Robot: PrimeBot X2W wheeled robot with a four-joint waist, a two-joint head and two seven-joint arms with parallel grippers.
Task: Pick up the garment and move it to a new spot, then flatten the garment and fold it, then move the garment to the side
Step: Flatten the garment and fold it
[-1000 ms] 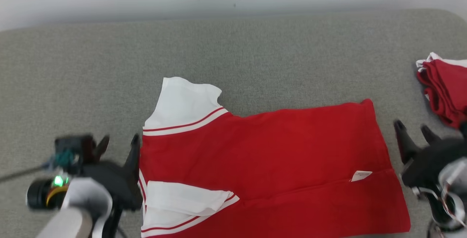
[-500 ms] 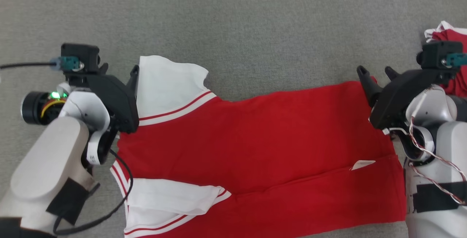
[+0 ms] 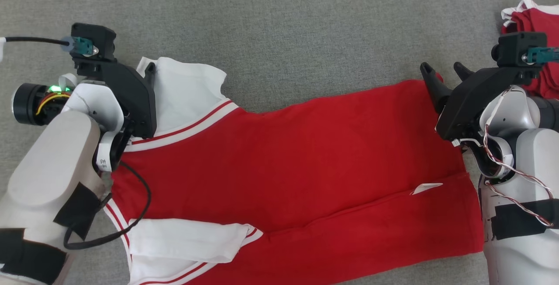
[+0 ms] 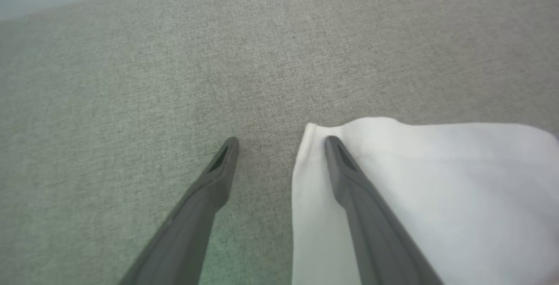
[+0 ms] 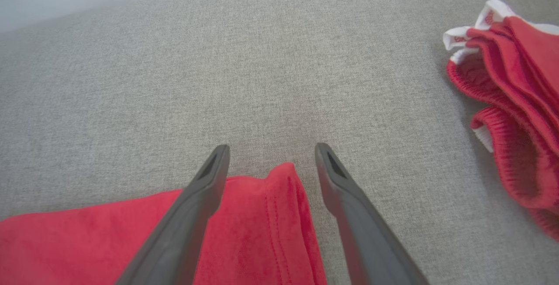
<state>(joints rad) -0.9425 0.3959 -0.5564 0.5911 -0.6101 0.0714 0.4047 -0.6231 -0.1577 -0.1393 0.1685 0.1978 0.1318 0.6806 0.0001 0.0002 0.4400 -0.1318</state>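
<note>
In the head view we see the garment (image 3: 297,158), a red shirt with white sleeves, lying spread across the grey surface (image 3: 279,23), collar end towards our left; its near long edge looks folded over already, with the near sleeve (image 3: 188,241) tucked in and a small label (image 3: 427,187) showing at the crease. The left gripper (image 3: 139,73) sits over the far sleeve (image 3: 188,88), and the right gripper (image 3: 442,73) sits at the far hem corner (image 3: 419,90); a pile of red clothes (image 3: 530,21) lies off to the right, well apart from the shirt.

In the left wrist view the jaws stand wide and empty; one finger lies over the white sleeve's corner, the other over bare grey cloth, so the sleeve edge runs between them; we cannot tell whether the tips touch.

In the right wrist view the jaws are likewise wide, holding nothing; the red hem corner pokes up between the two fingers.

We judge the move and the flattening done and the folding partly done; what remains seems to be pinching both far corners, bringing that edge over, folding the length, then moving the bundle aside.
</note>
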